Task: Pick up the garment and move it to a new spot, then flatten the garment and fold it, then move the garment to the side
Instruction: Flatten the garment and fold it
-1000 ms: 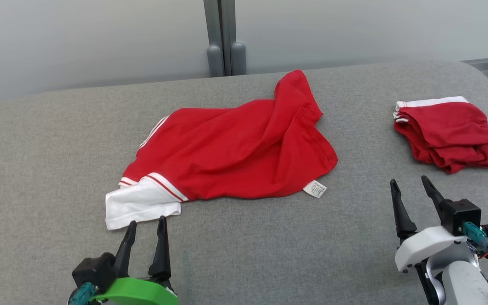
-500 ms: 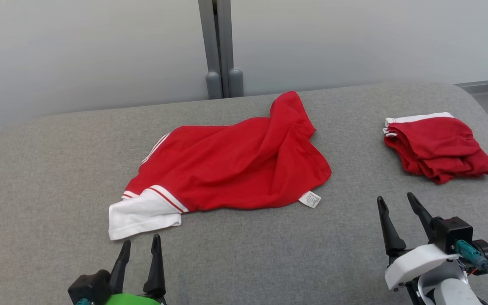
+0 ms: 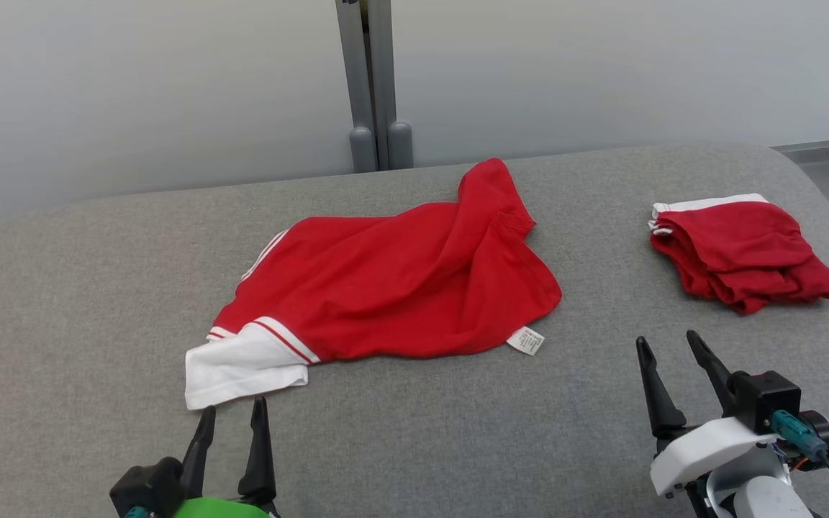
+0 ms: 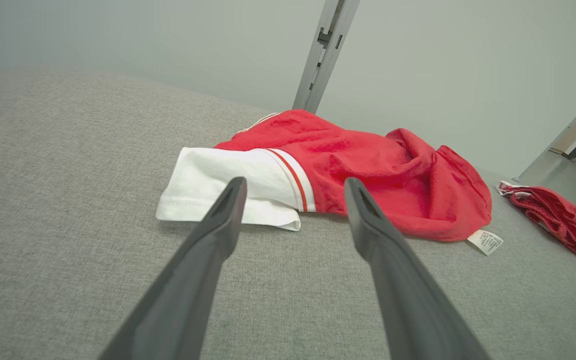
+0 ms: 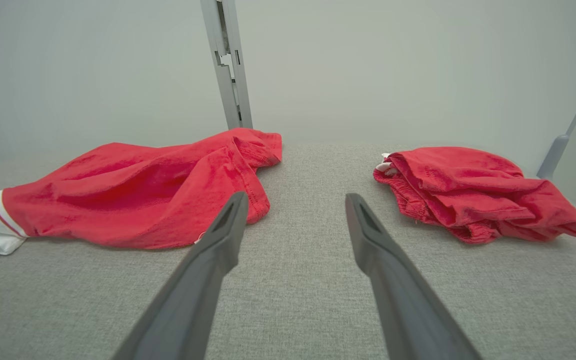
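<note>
A crumpled red garment (image 3: 400, 280) with a white, red-striped sleeve and a small white label lies in the middle of the grey padded table (image 3: 422, 432). My left gripper (image 3: 234, 405) stands open just short of the white sleeve, touching nothing. In the left wrist view the garment (image 4: 368, 170) lies ahead of the left gripper (image 4: 294, 181), the sleeve nearest. My right gripper (image 3: 666, 337) is open and empty at the lower right, over bare table. The right wrist view has the garment (image 5: 143, 190) to the left of the right gripper (image 5: 293, 196).
A second red garment (image 3: 738, 252), folded into a bundle with a white band, sits at the table's far right (image 5: 468, 195). A pale wall with a grey upright post (image 3: 371, 86) runs behind the table. The table's rounded edge drops off at the right.
The whole head picture has shifted downward, so the camera has moved. Both garments lie as before, and both grippers stay open in about the same places.
</note>
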Robot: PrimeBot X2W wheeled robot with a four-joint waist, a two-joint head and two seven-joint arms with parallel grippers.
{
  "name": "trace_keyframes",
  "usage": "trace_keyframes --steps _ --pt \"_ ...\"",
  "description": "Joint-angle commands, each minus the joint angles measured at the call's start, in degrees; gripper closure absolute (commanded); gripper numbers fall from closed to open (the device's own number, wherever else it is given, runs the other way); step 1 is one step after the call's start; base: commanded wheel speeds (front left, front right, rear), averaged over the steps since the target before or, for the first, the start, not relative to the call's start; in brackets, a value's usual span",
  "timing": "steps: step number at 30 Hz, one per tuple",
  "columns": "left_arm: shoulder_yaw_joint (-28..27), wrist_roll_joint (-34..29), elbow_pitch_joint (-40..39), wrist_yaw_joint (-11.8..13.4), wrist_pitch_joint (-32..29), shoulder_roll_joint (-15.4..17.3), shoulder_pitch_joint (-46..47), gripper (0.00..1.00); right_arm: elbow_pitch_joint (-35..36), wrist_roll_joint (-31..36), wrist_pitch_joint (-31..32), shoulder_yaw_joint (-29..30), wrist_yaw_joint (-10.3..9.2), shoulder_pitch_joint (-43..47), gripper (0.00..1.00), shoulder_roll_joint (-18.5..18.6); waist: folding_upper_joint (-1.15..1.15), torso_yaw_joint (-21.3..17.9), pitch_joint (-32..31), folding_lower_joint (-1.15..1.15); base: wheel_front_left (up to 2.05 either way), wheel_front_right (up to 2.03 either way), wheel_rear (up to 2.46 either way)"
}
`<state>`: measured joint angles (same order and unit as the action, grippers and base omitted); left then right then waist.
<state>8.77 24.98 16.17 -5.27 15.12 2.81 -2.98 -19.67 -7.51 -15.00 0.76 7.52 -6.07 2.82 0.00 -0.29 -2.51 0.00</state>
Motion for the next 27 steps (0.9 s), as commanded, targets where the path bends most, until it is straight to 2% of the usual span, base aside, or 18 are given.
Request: trace_keyframes --steps 1,6,11,17,27 --pt "-0.53 -0.25 -0.15 0.38 0.01 0.18 -0.84 0.00 -0.01 -0.16 -0.25 -0.10 -0.07 0.73 0.00 0.16 0.00 0.00 -0.01 0.00 0.00 0.00 0.00" --pt "-2.33 -1.26 1.91 1.09 0.01 0.19 0.41 0.00 -0.16 -0.27 -0.25 -0.32 -0.07 0.41 0.00 0.17 0.00 -0.18 0.22 0.00 0.00 0.00 0.00" --pt "-4.40 -1.17 10.54 0.17 -0.53 3.12 6.04 0.00 -0.85 0.01 -0.26 -1.38 -0.07 -0.47 0.00 0.17 0.00 -0.87 1.30 0.00 0.00 0.00 0.00" --pt "-5.21 0.83 20.61 -0.71 -3.94 6.00 13.22 0.00 -1.50 0.60 -0.25 -2.62 -0.07 -1.48 0.00 0.16 0.00 -2.56 3.78 0.00 0.00 0.00 0.00" --pt "-4.27 2.65 30.22 -1.79 -3.82 7.89 22.06 0.00 -1.52 1.59 -0.25 -2.72 -0.07 -3.95 0.00 0.17 0.00 -4.02 9.14 0.00 0.00 0.00 0.00"
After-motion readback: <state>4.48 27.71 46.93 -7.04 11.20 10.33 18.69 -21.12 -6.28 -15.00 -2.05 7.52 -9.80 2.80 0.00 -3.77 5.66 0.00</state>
